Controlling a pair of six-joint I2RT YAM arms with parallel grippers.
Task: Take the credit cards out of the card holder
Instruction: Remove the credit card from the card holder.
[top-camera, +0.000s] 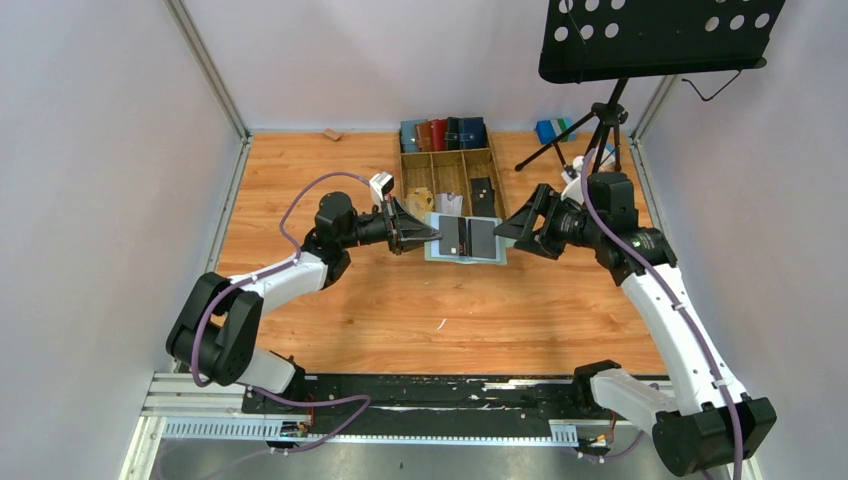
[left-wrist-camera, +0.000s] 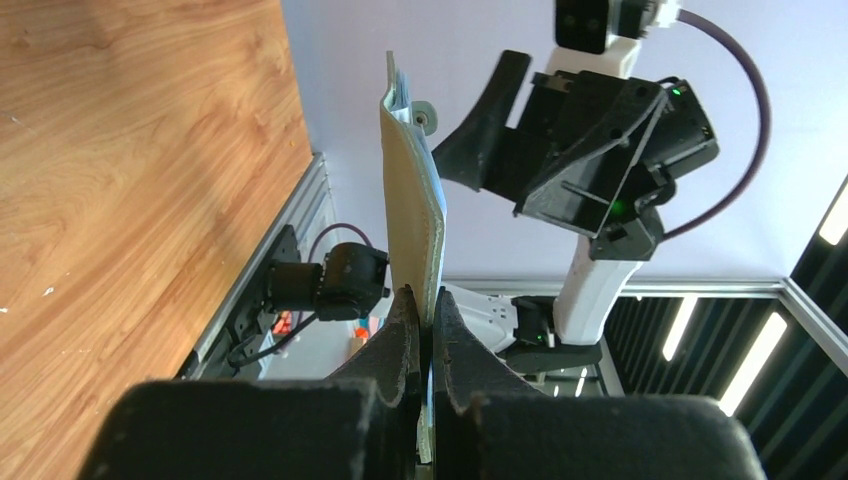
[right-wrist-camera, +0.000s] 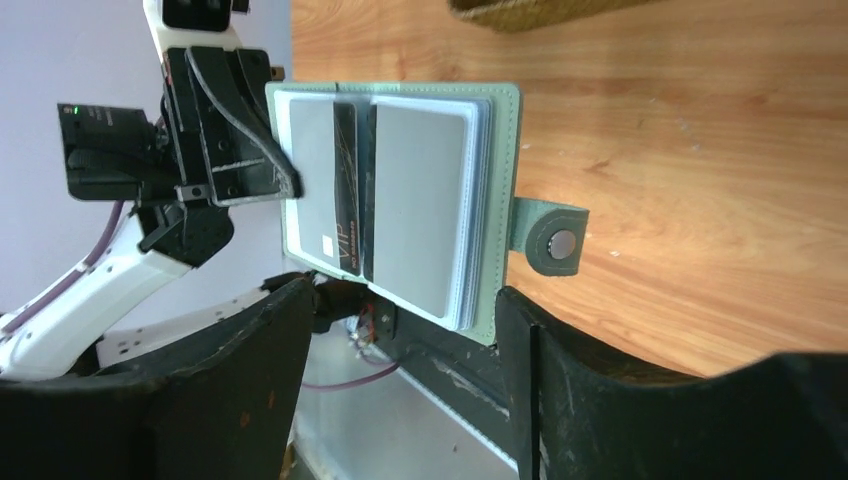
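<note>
Card holder (top-camera: 466, 240) open, its edge clamped in my left pincer (left-wrist-camera: 422, 305); right pincer (right-wrist-camera: 400, 300) spread wide, holding nothing.
Left wrist view: holder edge-on above my tips. Right wrist view: credit cards (right-wrist-camera: 345, 190) in its sleeves, dead ahead.

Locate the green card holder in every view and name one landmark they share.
Top external: the card holder is open at centre, between the arms, in front of the wooden tray.
Left wrist: centre, edge-on, rising from the left fingers.
Right wrist: upper centre, open and face-on, snap tab to the right.
Shared landmark: the left fingers pinching its edge.
</note>
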